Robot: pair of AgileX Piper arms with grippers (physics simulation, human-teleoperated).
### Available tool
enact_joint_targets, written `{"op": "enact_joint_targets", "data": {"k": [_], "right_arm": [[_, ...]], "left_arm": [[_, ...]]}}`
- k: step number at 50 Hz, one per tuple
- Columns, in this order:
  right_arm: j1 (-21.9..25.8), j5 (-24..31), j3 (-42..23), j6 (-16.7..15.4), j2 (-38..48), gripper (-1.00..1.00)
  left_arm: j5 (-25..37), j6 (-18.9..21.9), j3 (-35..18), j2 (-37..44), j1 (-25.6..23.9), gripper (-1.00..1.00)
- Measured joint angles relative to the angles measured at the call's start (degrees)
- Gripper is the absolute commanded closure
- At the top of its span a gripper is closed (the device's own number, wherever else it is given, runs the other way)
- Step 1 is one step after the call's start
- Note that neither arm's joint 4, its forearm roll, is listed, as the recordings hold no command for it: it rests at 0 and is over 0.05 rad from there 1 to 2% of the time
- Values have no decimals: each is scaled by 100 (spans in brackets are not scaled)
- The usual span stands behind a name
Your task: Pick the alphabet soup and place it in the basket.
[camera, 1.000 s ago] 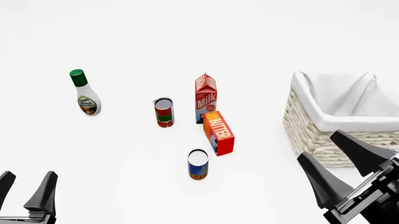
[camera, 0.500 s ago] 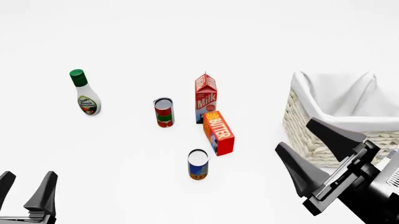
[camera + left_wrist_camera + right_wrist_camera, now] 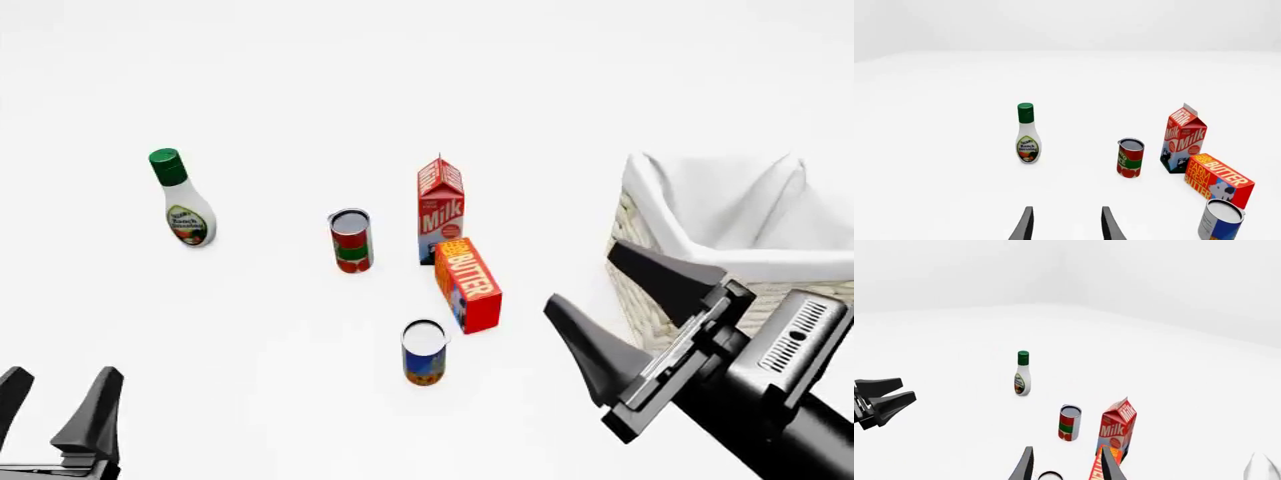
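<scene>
The alphabet soup [image 3: 424, 352] is standing upright just before the butter box [image 3: 469, 284], left of the basket [image 3: 667, 290]. The right gripper [image 3: 617, 300], wide open and empty, is best being lowered squarely over it, clear of the box.

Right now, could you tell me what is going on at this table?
The right claw is open, holds nothing, and hangs between the alphabet soup and the basket. The soup can stands upright on the table, untouched, in front of the butter box. The left claw sits open at the near left, away from everything.
</scene>
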Motion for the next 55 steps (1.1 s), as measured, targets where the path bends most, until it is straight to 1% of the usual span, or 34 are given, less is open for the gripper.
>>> {"op": "enact_joint_targets", "data": {"k": [29,55], "right_arm": [[310,-627,-148,21,975,-100],[383,-1218,-222,108,1978,-100]], "left_arm": [[0,0,0,0,0,-100],[0,0,0,0,0,-100]]}}
